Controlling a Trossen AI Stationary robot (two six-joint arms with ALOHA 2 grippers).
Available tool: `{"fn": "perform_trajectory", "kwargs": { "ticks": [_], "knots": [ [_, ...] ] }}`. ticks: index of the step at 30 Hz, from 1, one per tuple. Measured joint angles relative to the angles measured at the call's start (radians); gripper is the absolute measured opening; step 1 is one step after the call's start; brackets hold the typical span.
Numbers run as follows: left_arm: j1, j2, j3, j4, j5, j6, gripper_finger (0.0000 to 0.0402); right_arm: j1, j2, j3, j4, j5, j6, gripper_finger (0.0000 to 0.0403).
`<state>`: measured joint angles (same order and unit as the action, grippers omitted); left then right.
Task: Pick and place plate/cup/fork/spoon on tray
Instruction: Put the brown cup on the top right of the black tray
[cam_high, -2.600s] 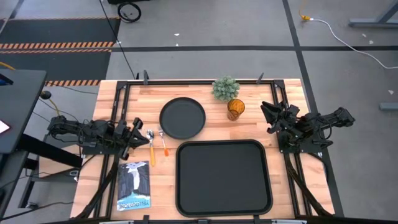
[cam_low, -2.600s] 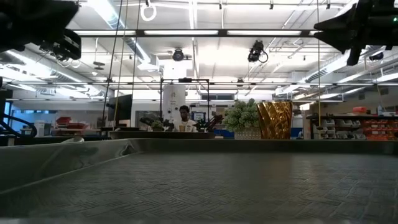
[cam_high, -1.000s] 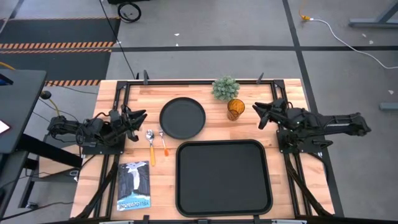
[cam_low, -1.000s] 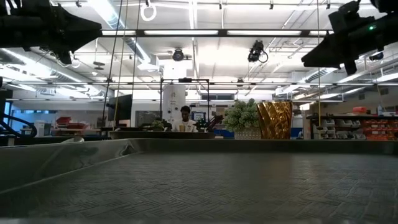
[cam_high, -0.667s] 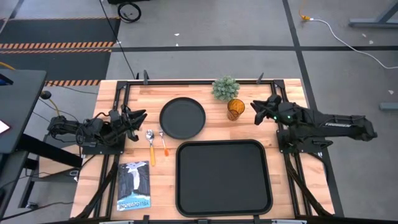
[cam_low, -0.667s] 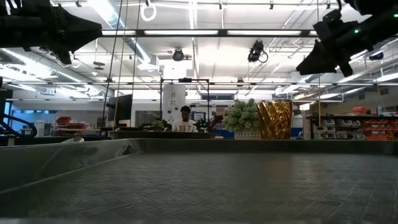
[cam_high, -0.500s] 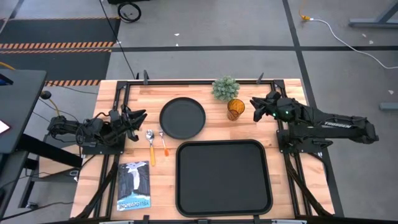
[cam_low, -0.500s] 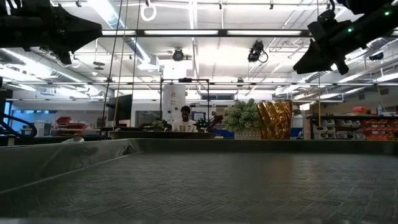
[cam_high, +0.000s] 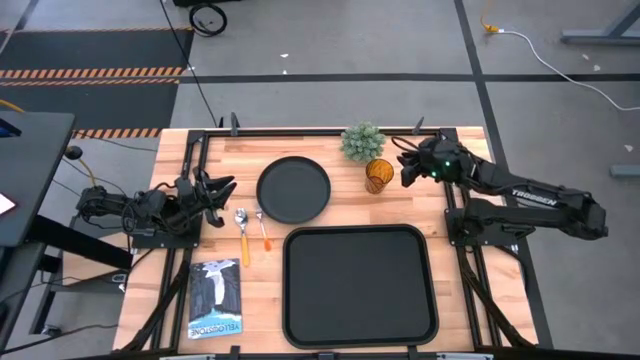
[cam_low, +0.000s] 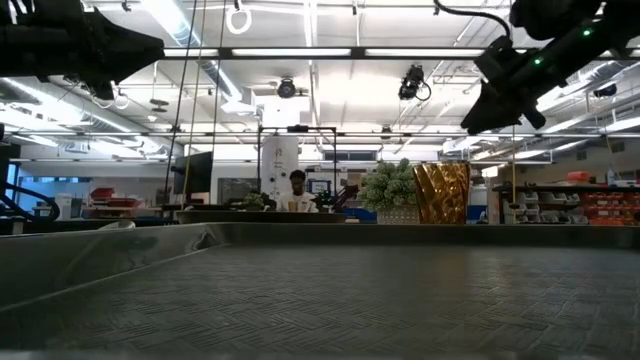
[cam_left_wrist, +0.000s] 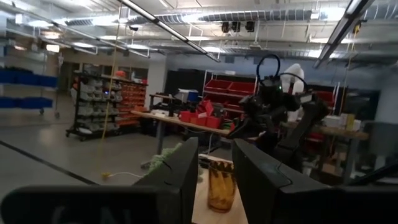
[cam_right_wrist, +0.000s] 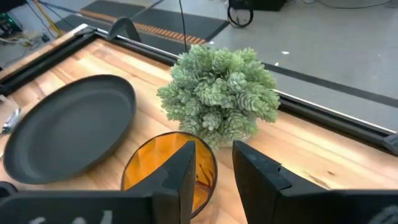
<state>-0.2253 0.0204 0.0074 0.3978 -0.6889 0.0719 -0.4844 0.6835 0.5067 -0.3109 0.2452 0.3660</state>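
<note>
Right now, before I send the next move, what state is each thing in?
tray: empty
plate: flat on table, empty
cup: upright, not gripped
fork: on table
spoon: on table
right end effector: open, beside cup
left end effector: open, waiting at table's left edge

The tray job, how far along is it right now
Nothing is done: the tray holds none of the items. In hand: the right gripper, open, is beside the cup, not gripping it. Left to do: cup, plate, fork and spoon all sit on the table. The left gripper waits near the cutlery.
</note>
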Motion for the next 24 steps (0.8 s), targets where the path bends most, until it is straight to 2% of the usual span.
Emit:
{"fn": "perform_trajectory", "kwargs": {
  "ticks": [5, 13, 24],
  "knots": [
    [0.0, 0.0, 0.0, 0.0, -0.031, 0.044, 0.0107, -0.045, 0.077, 0.058, -0.009, -0.045, -0.035, 0.0132],
    [0.0, 0.0, 0.0, -0.005, -0.033, 0.048, 0.0107, -0.095, 0.215, 0.192, -0.115, -0.09, -0.078, 0.0164],
    [0.0, 0.0, 0.0, -0.005, -0.033, 0.046, 0.0107, -0.132, 0.381, 0.281, -0.172, -0.196, -0.145, 0.0168]
  ]
}}
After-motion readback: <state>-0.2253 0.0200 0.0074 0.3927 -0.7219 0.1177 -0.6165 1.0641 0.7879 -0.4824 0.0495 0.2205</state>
